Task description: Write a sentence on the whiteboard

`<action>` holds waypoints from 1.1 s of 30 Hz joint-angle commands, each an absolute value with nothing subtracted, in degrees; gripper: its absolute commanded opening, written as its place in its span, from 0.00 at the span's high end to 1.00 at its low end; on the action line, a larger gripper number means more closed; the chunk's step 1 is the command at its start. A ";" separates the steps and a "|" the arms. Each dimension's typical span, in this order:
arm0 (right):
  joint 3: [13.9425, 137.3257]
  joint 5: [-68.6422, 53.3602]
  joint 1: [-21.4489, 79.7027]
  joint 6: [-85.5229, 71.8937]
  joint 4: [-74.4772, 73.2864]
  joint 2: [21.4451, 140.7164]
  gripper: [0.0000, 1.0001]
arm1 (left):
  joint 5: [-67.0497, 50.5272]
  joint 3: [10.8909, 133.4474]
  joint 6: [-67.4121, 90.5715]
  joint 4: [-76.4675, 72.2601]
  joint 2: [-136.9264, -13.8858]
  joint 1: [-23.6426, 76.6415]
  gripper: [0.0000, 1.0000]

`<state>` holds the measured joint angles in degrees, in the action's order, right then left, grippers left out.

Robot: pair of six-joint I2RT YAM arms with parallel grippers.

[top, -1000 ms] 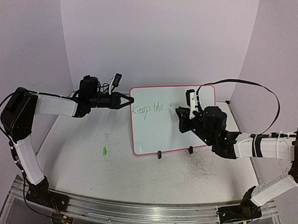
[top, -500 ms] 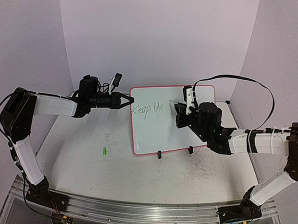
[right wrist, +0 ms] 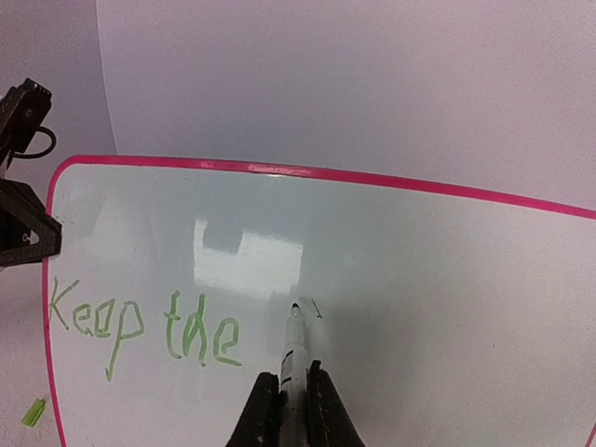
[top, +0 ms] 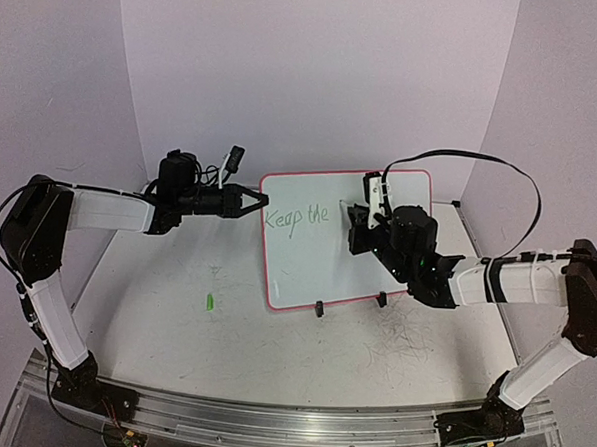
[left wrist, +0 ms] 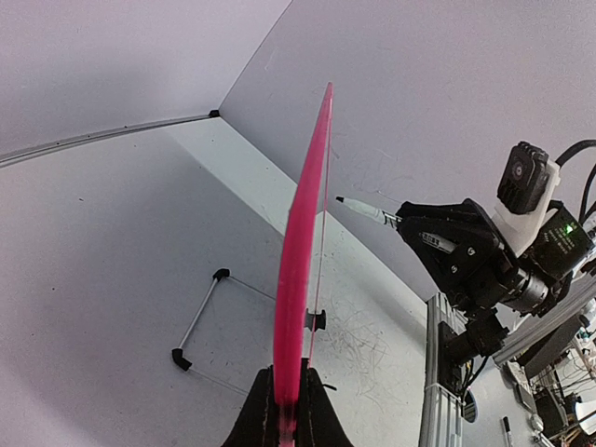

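- Now your sentence [right wrist: 140, 326] reads "Keep the", upper left on the whiteboard [top: 316, 270].
- Your left claw [top: 254, 203] pinches its left rim; right claw [right wrist: 284, 396] pinches the marker [right wrist: 293, 349], tip beside "the".
- Next, you likely start the third word.

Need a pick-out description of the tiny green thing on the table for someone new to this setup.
Find the pink-rimmed whiteboard in the middle of the top view. Look left of its lower-left corner on the white table: the small green piece lies there alone. Unlike the green writing, it sits on the tabletop itself.
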<state>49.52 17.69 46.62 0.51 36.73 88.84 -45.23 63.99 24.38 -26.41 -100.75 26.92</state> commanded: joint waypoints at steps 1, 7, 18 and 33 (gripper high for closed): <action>51.05 19.11 46.00 0.44 40.08 89.67 1.00 | -43.16 64.73 22.76 -26.54 -97.84 26.63 1.00; 50.72 19.07 45.41 -1.65 40.05 90.22 1.00 | -43.30 64.86 22.68 -26.38 -98.05 26.72 1.00; 51.83 18.63 44.68 -1.19 39.57 91.64 1.00 | -43.42 65.13 22.57 -26.23 -98.35 27.06 1.00; 51.98 15.13 44.74 -1.58 37.74 91.93 1.00 | -43.56 65.39 22.40 -26.11 -98.17 27.07 1.00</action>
